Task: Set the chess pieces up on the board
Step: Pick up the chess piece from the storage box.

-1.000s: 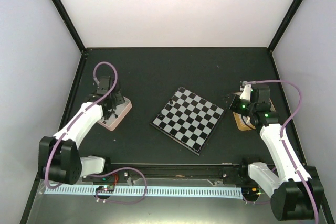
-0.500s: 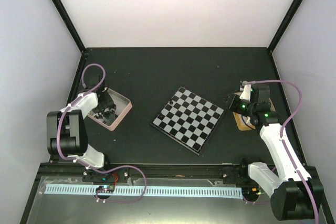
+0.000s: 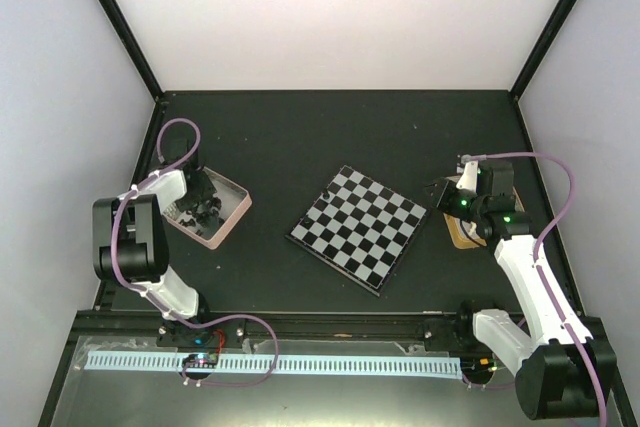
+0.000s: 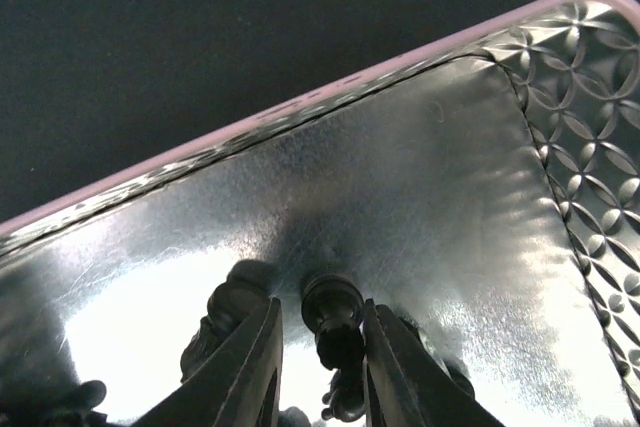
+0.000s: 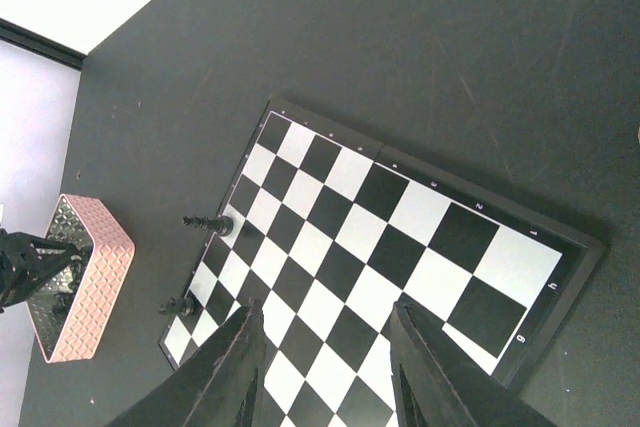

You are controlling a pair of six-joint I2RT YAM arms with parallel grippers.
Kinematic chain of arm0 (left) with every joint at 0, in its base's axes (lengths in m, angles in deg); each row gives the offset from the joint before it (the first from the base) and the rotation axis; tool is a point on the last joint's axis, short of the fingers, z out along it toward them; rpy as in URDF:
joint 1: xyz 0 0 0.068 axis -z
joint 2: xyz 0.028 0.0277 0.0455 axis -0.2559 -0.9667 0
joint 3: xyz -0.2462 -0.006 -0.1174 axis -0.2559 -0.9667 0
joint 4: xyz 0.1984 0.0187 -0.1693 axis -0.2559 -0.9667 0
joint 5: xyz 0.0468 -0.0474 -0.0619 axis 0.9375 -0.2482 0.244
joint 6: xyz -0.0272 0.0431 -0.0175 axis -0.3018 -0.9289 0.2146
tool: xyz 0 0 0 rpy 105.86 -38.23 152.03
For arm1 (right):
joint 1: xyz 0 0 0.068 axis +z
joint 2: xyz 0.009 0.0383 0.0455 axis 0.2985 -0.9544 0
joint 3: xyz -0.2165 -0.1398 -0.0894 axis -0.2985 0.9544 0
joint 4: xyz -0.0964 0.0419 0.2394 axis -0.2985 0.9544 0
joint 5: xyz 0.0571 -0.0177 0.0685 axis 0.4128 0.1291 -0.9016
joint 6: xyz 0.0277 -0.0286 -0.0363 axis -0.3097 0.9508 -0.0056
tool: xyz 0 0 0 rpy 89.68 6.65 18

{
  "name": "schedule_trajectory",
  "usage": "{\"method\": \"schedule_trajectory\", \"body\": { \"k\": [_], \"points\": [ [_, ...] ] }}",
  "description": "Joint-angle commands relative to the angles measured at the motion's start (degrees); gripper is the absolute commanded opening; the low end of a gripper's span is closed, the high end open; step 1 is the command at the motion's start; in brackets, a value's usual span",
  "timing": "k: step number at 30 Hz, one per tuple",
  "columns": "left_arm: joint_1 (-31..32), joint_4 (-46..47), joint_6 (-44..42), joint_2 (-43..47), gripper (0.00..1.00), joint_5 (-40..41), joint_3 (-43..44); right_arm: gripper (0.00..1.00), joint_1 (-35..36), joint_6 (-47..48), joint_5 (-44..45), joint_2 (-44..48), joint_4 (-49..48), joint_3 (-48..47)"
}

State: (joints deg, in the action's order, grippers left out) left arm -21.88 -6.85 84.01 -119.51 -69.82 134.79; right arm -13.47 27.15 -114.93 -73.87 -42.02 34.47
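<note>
Your left arm has folded back since a second ago. The left gripper (image 4: 320,322) has narrowed round a black chessman (image 4: 332,305) in the shiny, embossed, pink-rimmed tin (image 4: 430,147); you cannot tell whether it pinches yet. Neighbouring pieces are cut off in shadow. The checkered board (image 3: 357,227) lies centrally, with two black pieces (image 5: 208,224) at its edge. Your right gripper (image 5: 325,347) hangs half-open, empty, unmoved.

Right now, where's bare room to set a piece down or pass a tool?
Most of the board is bare; only two black pieces stand at its edge facing the pink tin. The table between tin and board, and behind the board, is bare. Crowded: inside the tin, around the left tool.
</note>
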Motion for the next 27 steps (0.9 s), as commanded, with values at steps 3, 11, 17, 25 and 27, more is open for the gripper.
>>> {"method": "schedule_trajectory", "body": {
  "k": [3,11,17,25,27],
  "points": [
    [-0.44,1.39,-1.91,-1.72,0.17,1.14,3.13,0.35,0.31,0.42,0.22,-0.07,-0.51,-0.09],
    [1.32,0.41,-2.54,2.66,0.09,0.14,2.62,0.35,0.29,0.4,0.3,0.06,-0.46,-0.22],
    [6.01,-2.9,-2.02,9.48,0.09,-0.88,3.85,0.35,0.32,0.23,0.09,0.01,-0.42,-0.29],
    [18.05,-5.04,-1.69,12.23,0.11,-5.5,10.9,0.35,0.27,-0.19,0.14,0.33,-0.51,-0.09],
    [21.74,-5.11,-1.65,10.15,0.12,-7.63,14.05,0.35,0.33,-0.27,0.08,0.41,-0.52,-0.05]
  ]
}}
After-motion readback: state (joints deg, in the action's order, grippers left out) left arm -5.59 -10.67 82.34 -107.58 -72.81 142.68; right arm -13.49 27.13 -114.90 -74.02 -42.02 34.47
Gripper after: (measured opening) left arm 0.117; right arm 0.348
